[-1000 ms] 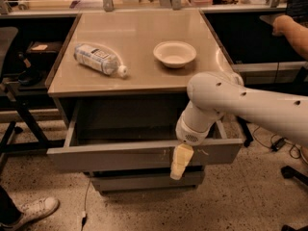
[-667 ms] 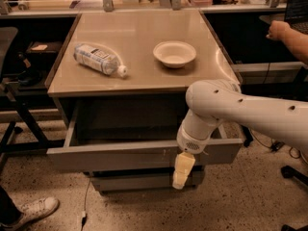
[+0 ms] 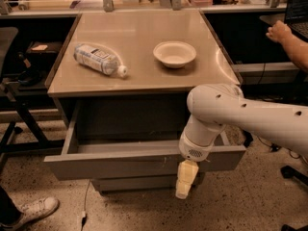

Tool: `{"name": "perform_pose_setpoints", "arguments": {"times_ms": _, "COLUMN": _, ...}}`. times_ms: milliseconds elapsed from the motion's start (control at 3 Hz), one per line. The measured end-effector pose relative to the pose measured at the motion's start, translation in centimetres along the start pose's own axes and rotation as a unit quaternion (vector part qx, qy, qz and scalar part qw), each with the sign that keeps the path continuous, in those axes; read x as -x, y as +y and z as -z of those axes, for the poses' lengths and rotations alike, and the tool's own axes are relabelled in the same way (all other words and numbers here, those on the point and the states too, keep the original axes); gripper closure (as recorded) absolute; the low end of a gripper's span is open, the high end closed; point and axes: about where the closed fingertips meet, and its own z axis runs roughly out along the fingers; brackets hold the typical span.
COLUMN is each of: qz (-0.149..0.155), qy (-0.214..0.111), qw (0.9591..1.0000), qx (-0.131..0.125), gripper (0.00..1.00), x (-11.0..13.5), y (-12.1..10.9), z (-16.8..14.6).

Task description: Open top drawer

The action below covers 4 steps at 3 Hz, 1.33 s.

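Note:
The top drawer (image 3: 120, 166) stands pulled out from under the tan table top (image 3: 139, 76). Its wide grey front faces me and its grey box body shows empty inside. My gripper (image 3: 185, 182), cream coloured, points down just in front of the drawer front's right part, overlapping its lower edge. The white arm (image 3: 240, 114) reaches in from the right and hides the drawer's right inner corner. A narrower lower drawer front (image 3: 134, 183) shows beneath, closed.
A plastic bottle (image 3: 98, 59) lies on the table top at left, and a white bowl (image 3: 174, 53) sits at its middle. A person's arm (image 3: 288, 40) is at the right. A chair base (image 3: 19, 109) and a shoe (image 3: 33, 210) are at the left, on the speckled floor.
The drawer front has come a little further out toward me. My gripper has dropped slightly lower in front of it.

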Motion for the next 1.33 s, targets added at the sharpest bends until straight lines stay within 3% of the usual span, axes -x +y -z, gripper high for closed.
{"name": "perform_pose_setpoints", "arguments": {"times_ms": 333, "qz": -0.016, "qy": 0.004, "qw": 0.9998, "qx": 0.015, "gripper": 0.0, "x": -1.8, "y": 3.2, "z": 0.8}}
{"name": "perform_pose_setpoints", "arguments": {"times_ms": 667, "qz": -0.016, "qy": 0.004, "qw": 0.9998, "qx": 0.015, "gripper": 0.0, "x": -1.7, "y": 3.2, "z": 0.8}}
{"name": "perform_pose_setpoints", "arguments": {"times_ms": 1000, "qz": -0.034, "qy": 0.0, "qw": 0.9991, "qx": 0.027, "gripper": 0.0, "x": -3.8, "y": 6.4, "z": 1.6}}
{"name": "perform_pose_setpoints", "arguments": {"times_ms": 1333, "qz": -0.042, "qy": -0.004, "qw": 0.9986, "qx": 0.031, "gripper": 0.0, "x": -4.7, "y": 7.8, "z": 2.0}}
